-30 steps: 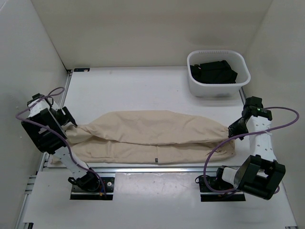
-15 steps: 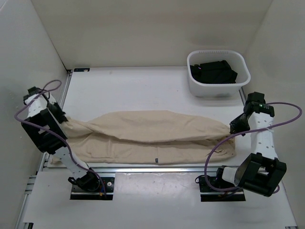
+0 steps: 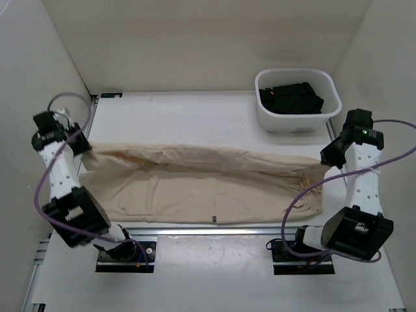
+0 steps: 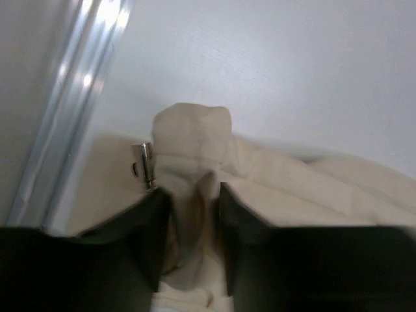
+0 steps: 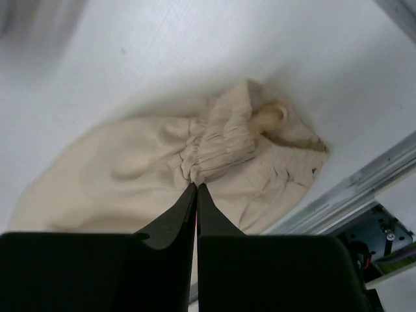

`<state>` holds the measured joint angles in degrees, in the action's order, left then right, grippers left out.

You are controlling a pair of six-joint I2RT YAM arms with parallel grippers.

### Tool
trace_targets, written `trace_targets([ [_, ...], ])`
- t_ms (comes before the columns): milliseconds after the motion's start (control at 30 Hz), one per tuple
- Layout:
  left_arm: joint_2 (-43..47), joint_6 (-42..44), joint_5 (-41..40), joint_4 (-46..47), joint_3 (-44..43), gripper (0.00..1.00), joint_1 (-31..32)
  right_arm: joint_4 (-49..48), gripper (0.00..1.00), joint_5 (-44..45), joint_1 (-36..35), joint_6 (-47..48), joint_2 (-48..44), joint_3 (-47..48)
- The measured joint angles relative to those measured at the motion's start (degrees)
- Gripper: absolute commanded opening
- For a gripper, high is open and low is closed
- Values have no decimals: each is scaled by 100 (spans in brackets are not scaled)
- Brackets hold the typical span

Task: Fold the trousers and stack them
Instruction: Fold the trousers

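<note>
The light beige trousers (image 3: pixel 201 182) lie stretched left to right across the near half of the table, a small dark label (image 3: pixel 212 218) at their near edge. My left gripper (image 3: pixel 83 147) is partly open at the trousers' left end, with bunched cloth (image 4: pixel 195 162) between its fingers. My right gripper (image 3: pixel 327 156) is shut on the gathered right end (image 5: pixel 218 146), held above the table. The cloth's far edge is pulled taut between the two grippers.
A white bin (image 3: pixel 298 101) holding dark folded clothes (image 3: pixel 289 97) stands at the back right. White walls close in on the left, back and right. A metal rail (image 3: pixel 195 229) runs along the table's near edge and another (image 4: pixel 71 104) along its left side.
Both grippers have moved toward the back and outward with the cloth ends. The trousers' upper edge rose and stretched taut, and the cloth spread wider.
</note>
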<state>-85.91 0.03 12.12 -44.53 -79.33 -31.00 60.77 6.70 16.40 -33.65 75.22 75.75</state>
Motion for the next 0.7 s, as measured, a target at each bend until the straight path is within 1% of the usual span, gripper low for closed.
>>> trace_targets([
  [33,363,11,-11,39,538,60,-31,-28,0,7,2,9,-127,-216],
  [133,1335,4,-74,39,2205,73,-197,-74,0,2,2,20,-549,-992],
  [167,1565,-4,-98,-52,2699,73,-273,-46,0,2,2,24,-654,-1235],
  [200,1727,-11,-120,-175,3060,77,-356,-42,0,4,4,22,-713,-1421],
  [233,1860,-11,-140,-365,3351,77,-457,-46,0,4,4,26,-745,-1591],
  [267,1965,-9,-162,-586,3486,80,-542,-44,0,7,4,42,-756,-1718],
  [300,2037,-9,-173,-756,3484,80,-614,-46,0,9,4,66,-756,-1797],
  [333,2083,-11,-168,-890,3373,83,-675,-50,0,20,2,90,-756,-1851],
  [400,2061,-2,-105,-1158,2758,89,-717,-57,0,52,4,111,-758,-1875],
  [433,2028,-9,-55,-1204,2350,90,-717,-70,0,68,4,116,-763,-1875],
  [500,1954,-7,11,-1102,1611,90,-717,-79,0,85,4,122,-765,-1875],
  [567,1792,-4,9,-988,1185,89,-717,-79,0,105,2,129,-763,-1875],
  [633,1458,-4,-4,-927,1051,87,-754,-76,0,151,4,129,-763,-1875],
  [700,901,-4,-31,-907,1049,87,-828,-70,0,210,2,144,-750,-1873],
])
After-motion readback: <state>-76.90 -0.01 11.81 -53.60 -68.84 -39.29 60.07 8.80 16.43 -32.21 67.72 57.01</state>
